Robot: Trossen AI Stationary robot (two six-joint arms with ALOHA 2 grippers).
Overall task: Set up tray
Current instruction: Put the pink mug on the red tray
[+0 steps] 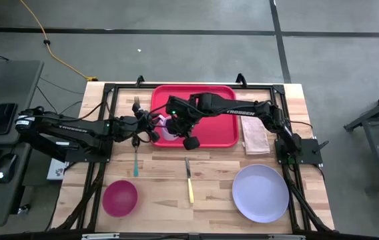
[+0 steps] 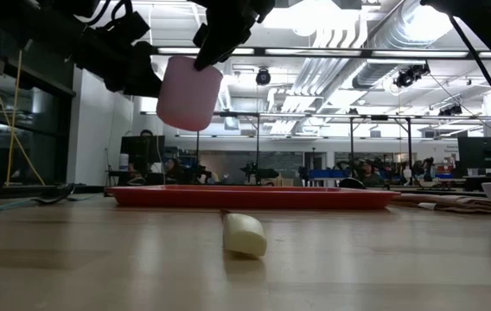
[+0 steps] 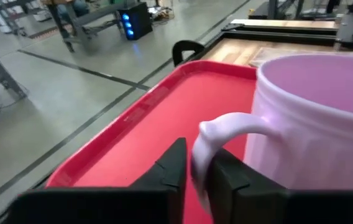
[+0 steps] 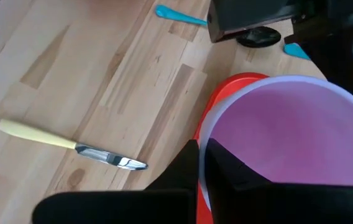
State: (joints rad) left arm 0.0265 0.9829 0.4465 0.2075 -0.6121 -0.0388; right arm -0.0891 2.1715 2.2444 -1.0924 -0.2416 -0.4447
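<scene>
Seen from above, the red tray (image 1: 206,117) lies at the far middle of the table (image 1: 169,207), and both arms meet over its left part. The low view alone shows the pink mug (image 2: 188,93) hanging clear of the tray. The right gripper (image 4: 202,163) is clamped on the mug's rim, one finger inside and one outside. The left gripper (image 3: 196,174) has its fingers on either side of the mug's handle (image 3: 217,134). Nearer lie a knife (image 1: 189,181), a teal-handled spoon (image 1: 136,155), a magenta bowl (image 1: 120,198), a lavender plate (image 1: 261,193) and a folded cloth (image 1: 255,137) right of the tray.
</scene>
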